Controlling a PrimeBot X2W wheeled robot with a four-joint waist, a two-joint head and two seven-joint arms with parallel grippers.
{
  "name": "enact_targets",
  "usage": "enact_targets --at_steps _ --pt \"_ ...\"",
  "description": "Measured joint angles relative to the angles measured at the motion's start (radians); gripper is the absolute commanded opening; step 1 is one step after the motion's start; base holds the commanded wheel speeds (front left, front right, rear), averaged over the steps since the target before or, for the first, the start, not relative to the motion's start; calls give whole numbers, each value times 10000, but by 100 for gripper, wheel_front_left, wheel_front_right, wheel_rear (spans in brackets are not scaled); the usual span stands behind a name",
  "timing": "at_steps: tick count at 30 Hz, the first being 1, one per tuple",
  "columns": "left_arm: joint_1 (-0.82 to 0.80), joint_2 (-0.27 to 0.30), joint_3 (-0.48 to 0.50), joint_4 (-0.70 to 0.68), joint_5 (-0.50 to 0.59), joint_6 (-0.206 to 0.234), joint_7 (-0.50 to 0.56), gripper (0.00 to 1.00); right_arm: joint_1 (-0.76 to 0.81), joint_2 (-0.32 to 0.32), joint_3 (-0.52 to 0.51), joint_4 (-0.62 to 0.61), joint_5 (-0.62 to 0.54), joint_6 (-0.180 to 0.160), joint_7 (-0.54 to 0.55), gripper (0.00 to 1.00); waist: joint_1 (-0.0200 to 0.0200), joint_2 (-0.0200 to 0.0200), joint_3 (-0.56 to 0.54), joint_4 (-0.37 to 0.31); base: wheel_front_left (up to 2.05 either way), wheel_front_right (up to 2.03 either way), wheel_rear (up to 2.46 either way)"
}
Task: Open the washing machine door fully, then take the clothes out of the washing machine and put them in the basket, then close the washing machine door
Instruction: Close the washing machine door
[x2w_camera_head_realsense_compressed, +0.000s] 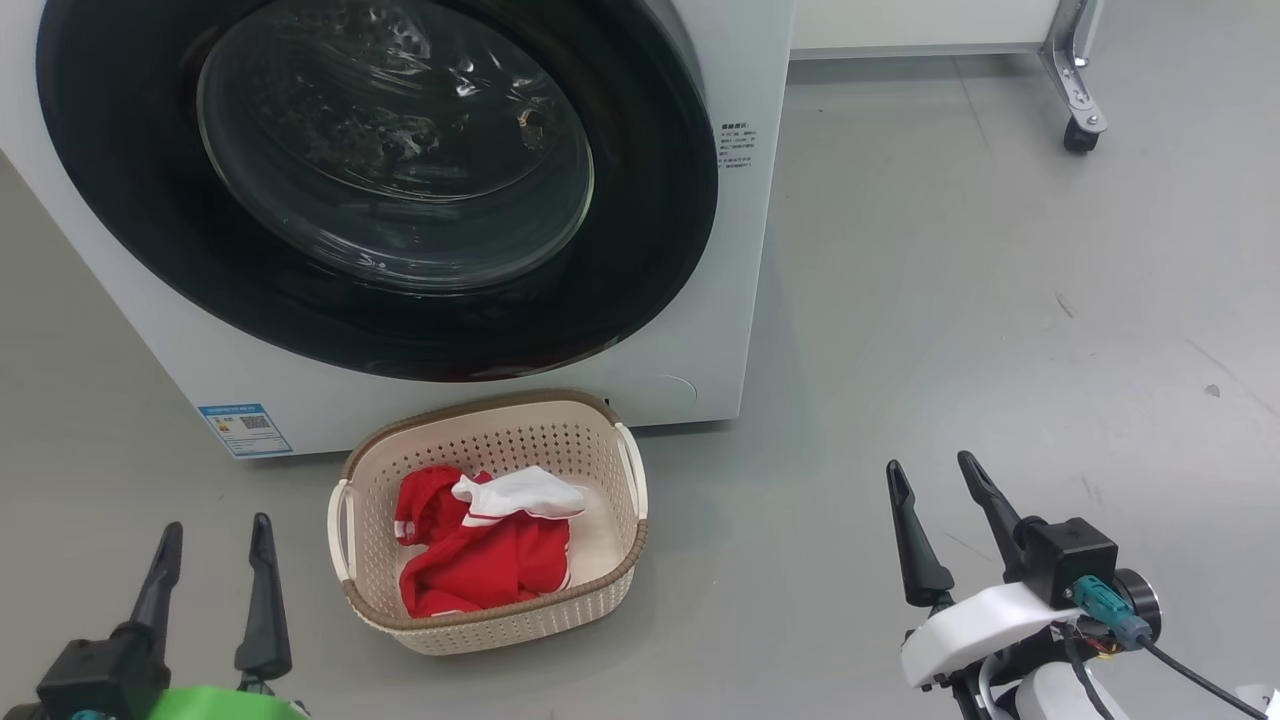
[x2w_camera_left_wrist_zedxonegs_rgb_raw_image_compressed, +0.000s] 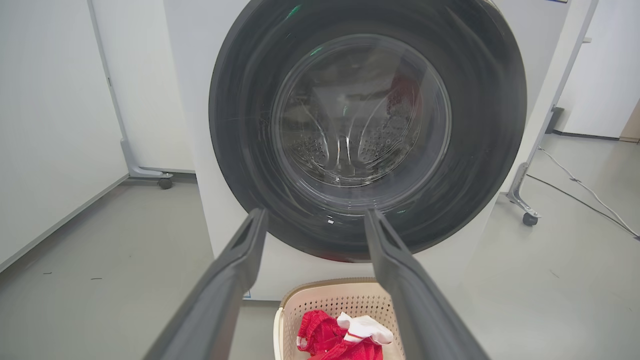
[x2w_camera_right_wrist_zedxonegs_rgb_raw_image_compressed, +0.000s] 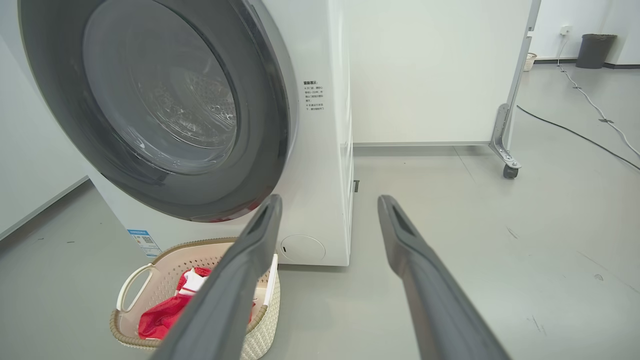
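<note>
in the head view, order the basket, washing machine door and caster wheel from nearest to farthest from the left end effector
1. basket, on the floor just right of the left end effector
2. washing machine door, behind and above the basket
3. caster wheel, far off at the upper right

The top of the washing machine door (x2w_camera_head_realsense_compressed: 380, 170) runs off the head view's upper edge. The print on the blue label (x2w_camera_head_realsense_compressed: 245, 428) and on the notice (x2w_camera_head_realsense_compressed: 737, 148) beside the door is too small to read. The left wrist view's bottom edge cuts the basket (x2w_camera_left_wrist_zedxonegs_rgb_raw_image_compressed: 330, 300) and the clothes (x2w_camera_left_wrist_zedxonegs_rgb_raw_image_compressed: 325, 335), and in the right wrist view a finger (x2w_camera_right_wrist_zedxonegs_rgb_raw_image_compressed: 230, 295) of the right tool (x2w_camera_right_wrist_zedxonegs_rgb_raw_image_compressed: 327, 200) covers part of both.
</note>
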Motion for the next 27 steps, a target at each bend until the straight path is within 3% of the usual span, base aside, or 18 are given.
enact_targets --at_steps 7,27 --pt "222 8 -247 142 556 190 123 100 115 -2 0 38 -17 -2 0 100 0 0 -64 24 0 0 0" --pt "274 -364 -324 244 867 366 257 100 252 2 -25 102 -31 -15 0 100 0 0 -30 88 0 0 0"
